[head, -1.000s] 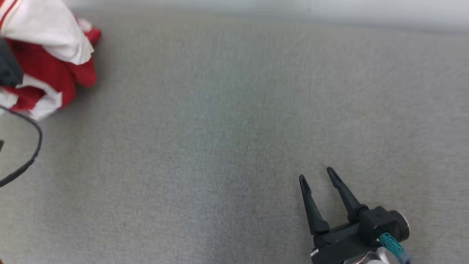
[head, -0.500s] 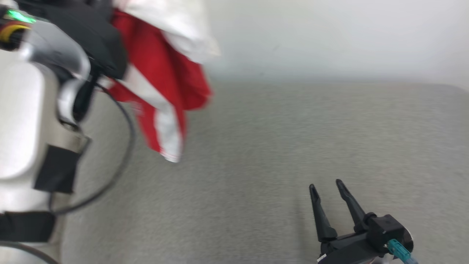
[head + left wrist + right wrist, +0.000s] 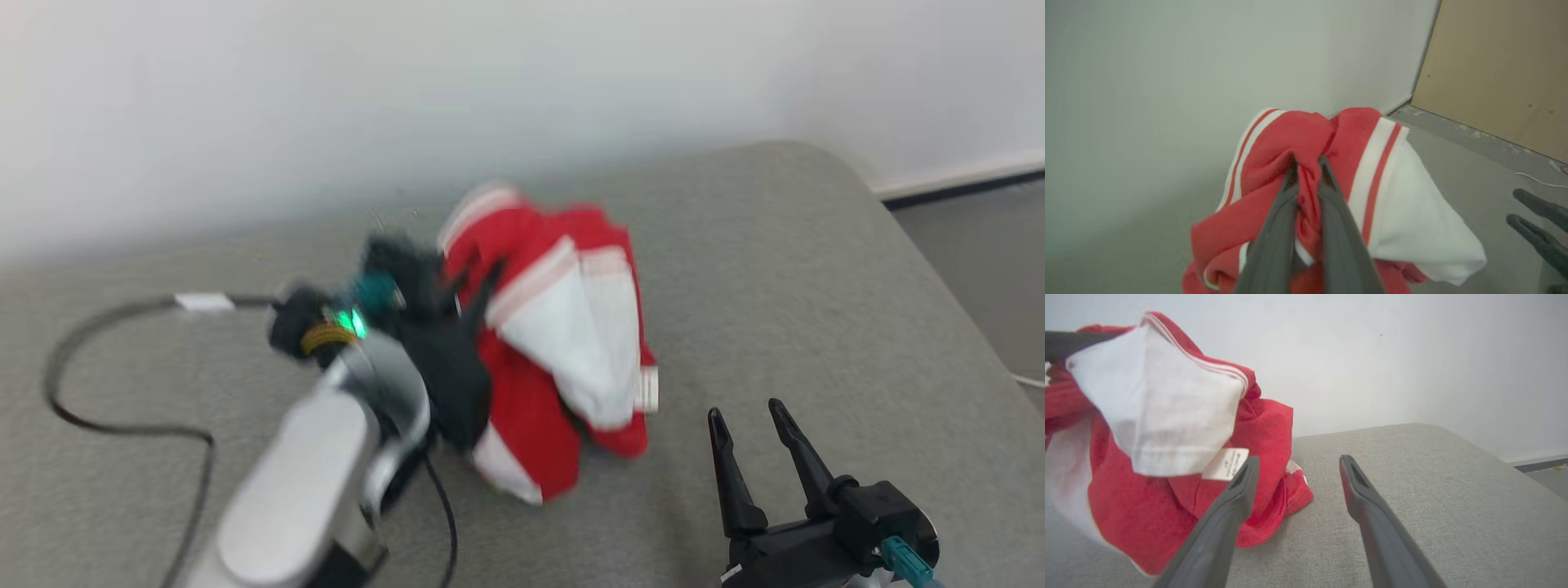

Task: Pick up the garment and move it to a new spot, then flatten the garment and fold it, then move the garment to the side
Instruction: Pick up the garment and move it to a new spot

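Garment (image 3: 571,343): soft knit, red body with white panels and thin red-white striped bands, bunched into an irregular lump with deep folds. A small white printed label (image 3: 1227,463) hangs off a white hem. The garment sits over the middle of the counter (image 3: 816,269), toward its far edge by the wall (image 3: 490,98). The counter has a grey, finely woven cover and a rounded corner; the wall is plain, matte and pale. The left gripper (image 3: 472,286) is nearly closed, its two long dark fingers pinching a gathered red fold at the top of the bundle; the left wrist view shows cloth squeezed between the tips (image 3: 1307,163). The fabric drapes down from this pinch, and in the right wrist view its lowest red folds (image 3: 1290,498) touch the cover. Long axis: none clean while crumpled. In the head view the bundle's longer extent runs from the wall side toward the robot, with the white panel facing the robot's right. The right gripper (image 3: 744,412) is spread wide and holds nothing. It is low over the cover just to the right of the garment, fingers pointing toward the wall; its left finger does not touch the cloth. A black cable (image 3: 57,392) loops across the cover beside the silver left forearm (image 3: 302,474). The head view is blurred around the left arm.
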Robot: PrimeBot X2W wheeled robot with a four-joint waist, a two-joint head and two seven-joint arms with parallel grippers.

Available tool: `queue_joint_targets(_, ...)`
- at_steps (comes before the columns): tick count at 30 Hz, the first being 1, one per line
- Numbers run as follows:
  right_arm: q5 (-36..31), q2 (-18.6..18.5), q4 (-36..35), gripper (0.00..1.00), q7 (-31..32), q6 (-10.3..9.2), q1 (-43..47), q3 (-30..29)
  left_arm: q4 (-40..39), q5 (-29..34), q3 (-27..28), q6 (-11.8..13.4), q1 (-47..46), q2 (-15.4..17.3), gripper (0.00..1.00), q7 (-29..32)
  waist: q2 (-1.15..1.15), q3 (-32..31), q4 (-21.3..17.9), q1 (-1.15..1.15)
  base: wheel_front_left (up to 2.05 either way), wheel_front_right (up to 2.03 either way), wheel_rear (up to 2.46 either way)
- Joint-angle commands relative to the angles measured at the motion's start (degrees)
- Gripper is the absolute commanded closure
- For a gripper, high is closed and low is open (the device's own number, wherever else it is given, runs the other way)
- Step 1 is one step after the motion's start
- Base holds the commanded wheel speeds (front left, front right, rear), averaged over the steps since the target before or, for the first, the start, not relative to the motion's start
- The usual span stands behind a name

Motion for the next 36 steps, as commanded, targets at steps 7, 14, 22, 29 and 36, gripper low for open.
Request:
queue_joint_targets(7,0.8,0.1,-0.6,0.00,-0.3,-0.12,-0.4,0.1,9.5,1.5,-6.4,0.1,8.7,-3.0,0.75,-3.6,0.00,4.2,-4.6,0.00,0.00,0.00,0.00)
queue_joint_targets(14,0.5,0.1,-0.3,0.00,-0.3,-0.12,0.2,-1.3,12.0,-1.3,-9.6,-0.5,9.0,-5.2,0.00,-3.1,0.00,3.4,-0.7,0.00,0.00,0.00,0.00)
queue_joint_targets(22,0.5,0.1,-0.4,0.00,0.5,-0.12,1.3,-1.2,7.0,-3.0,-10.6,1.2,6.2,-5.7,0.00,1.3,0.00,1.0,2.3,0.00,0.00,0.00,0.00)
queue_joint_targets(29,1.7,0.1,-0.2,0.00,0.6,-0.12,1.2,0.8,4.2,-2.4,-8.8,6.6,1.1,-3.4,0.00,11.6,0.00,1.1,-2.1,0.00,0.00,0.00,0.00)
queue_joint_targets(36,2.2,0.1,0.2,0.00,0.3,-0.12,0.1,1.2,5.7,-3.7,-9.0,8.3,-0.7,-0.8,0.00,22.8,0.00,2.7,-7.3,0.00,0.00,0.00,0.00)
